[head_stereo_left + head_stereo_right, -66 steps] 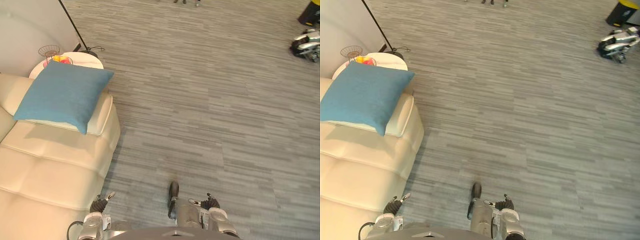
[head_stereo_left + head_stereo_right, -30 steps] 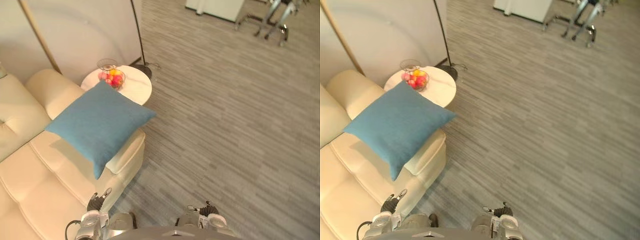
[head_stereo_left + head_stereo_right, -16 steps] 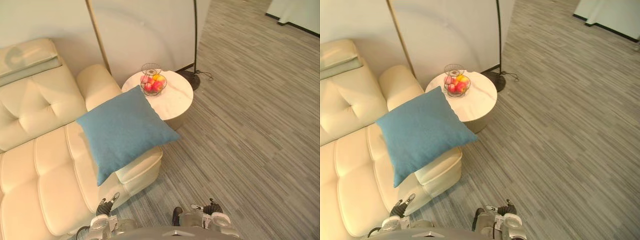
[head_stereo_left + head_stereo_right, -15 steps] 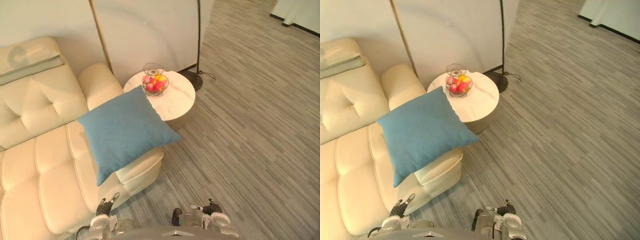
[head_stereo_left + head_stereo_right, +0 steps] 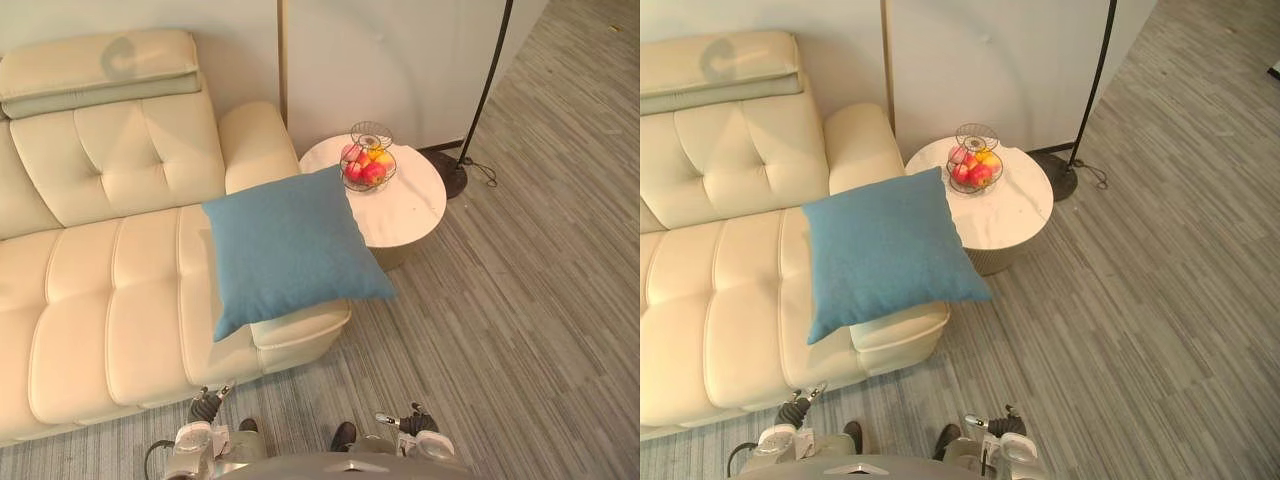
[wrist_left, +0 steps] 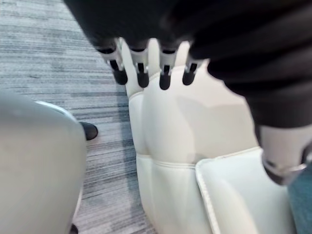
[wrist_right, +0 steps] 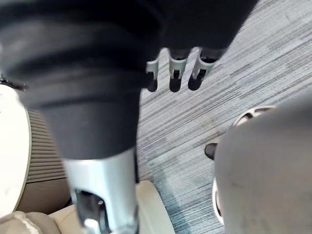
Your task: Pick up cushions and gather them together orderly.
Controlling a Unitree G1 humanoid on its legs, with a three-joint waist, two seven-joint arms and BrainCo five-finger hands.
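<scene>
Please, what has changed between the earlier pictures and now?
Only the camera turned, toward the sofa; no thing moved, and nothing was taken or let go. The blue cushion still lies over the sofa's arm beside the round table with the fruit basket. The left hand and right hand stay low, open, empty.
</scene>
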